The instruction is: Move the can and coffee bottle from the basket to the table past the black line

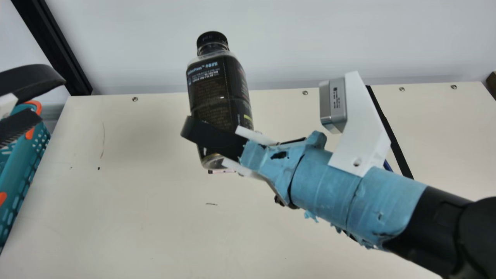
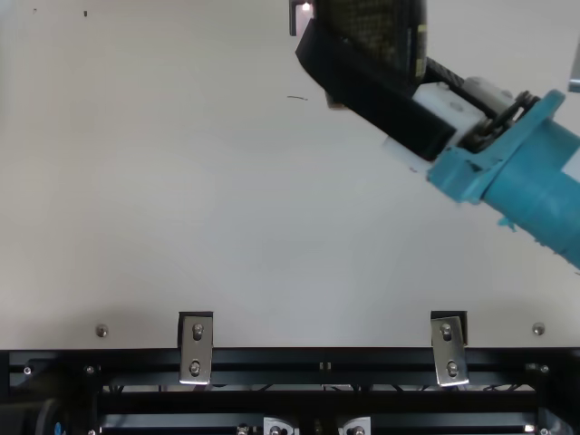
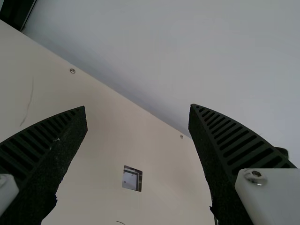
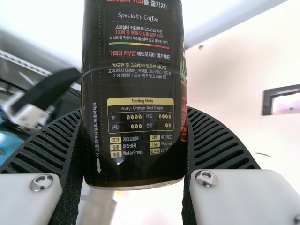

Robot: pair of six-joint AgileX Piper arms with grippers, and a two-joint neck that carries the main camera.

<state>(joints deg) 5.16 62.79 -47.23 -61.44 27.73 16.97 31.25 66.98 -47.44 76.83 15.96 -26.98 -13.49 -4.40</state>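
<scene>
The black coffee bottle is held up above the table, cap upward and slightly tilted, in my right gripper. In the right wrist view the coffee bottle stands between both fingers of the right gripper, which press on its sides. At the main view's left edge is my left gripper, fingers apart with nothing between them; the left wrist view also shows the left gripper open. Part of the teal basket lies below it. The black line runs behind my right arm.
The cream table has a back edge with screws against a pale wall. A small dark-framed plate lies on the table, partly behind the bottle in the main view. A black post rises at the back left.
</scene>
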